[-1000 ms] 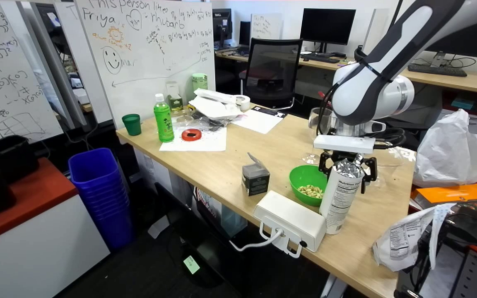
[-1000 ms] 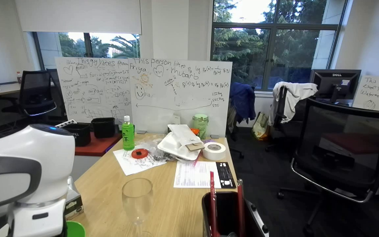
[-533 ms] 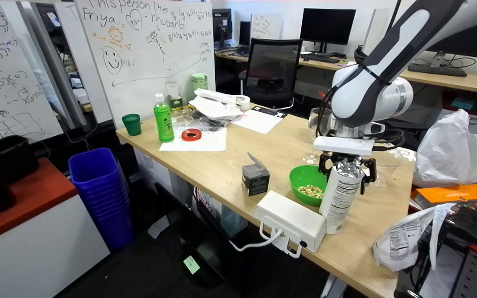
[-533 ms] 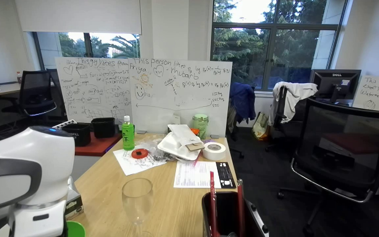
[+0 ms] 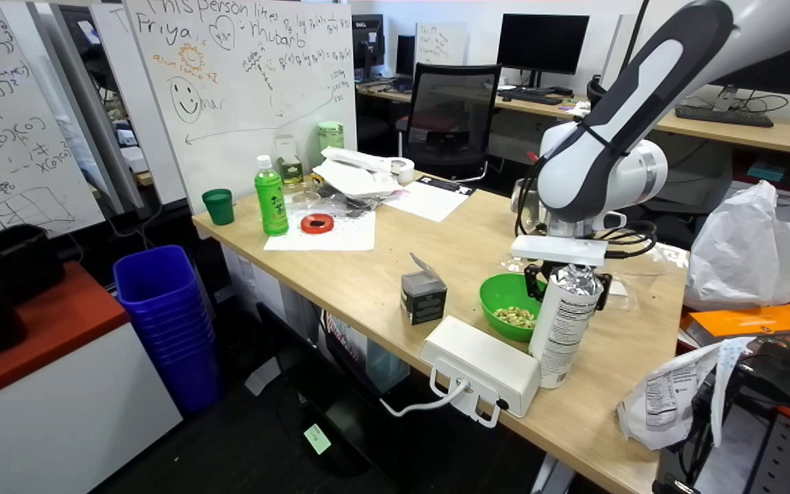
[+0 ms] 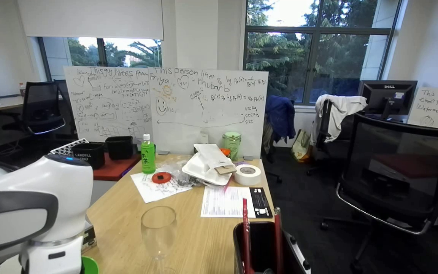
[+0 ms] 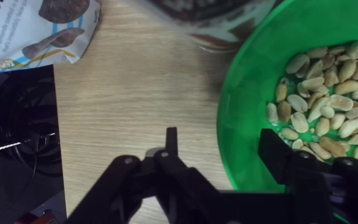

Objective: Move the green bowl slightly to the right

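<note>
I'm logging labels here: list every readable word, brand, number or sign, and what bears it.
"This person likes", "rhubarb", "Friya" (or "Priya"): large whiteboard
"This guy likes": neighbouring whiteboard
"Watermelons", probably: small whiteboard
"DELL": monitor
"LANDFILL ONLY": black bin
"Nutrition": canister
"Almo", cut off, and "almonds coated in": snack bag
Too small, faint or blurred: most other board writing, characters on the green bottle, the canister's fine print, text on the printed sheet.

The arm [image 5: 642,103] slants down — its tool [image 7: 220,140] points downward, the two fingers [image 7: 273,155] spread well apart.
</note>
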Motion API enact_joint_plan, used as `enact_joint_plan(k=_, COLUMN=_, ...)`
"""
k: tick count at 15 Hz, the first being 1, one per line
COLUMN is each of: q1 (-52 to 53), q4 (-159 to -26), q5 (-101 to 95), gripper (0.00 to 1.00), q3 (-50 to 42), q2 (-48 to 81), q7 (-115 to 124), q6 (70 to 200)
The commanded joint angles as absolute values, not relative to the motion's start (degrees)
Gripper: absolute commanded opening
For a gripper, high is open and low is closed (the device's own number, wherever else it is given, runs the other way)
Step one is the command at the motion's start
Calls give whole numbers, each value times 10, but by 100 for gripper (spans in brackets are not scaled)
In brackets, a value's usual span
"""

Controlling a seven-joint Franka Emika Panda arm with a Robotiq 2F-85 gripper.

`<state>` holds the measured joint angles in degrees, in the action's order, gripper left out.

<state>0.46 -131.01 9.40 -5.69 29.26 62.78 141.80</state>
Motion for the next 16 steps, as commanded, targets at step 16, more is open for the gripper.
enact_joint_plan(k=16, q1=-5, q4=-1342, q5=131, gripper=1, q3=-57, q2=226, q7=611, q6=1407)
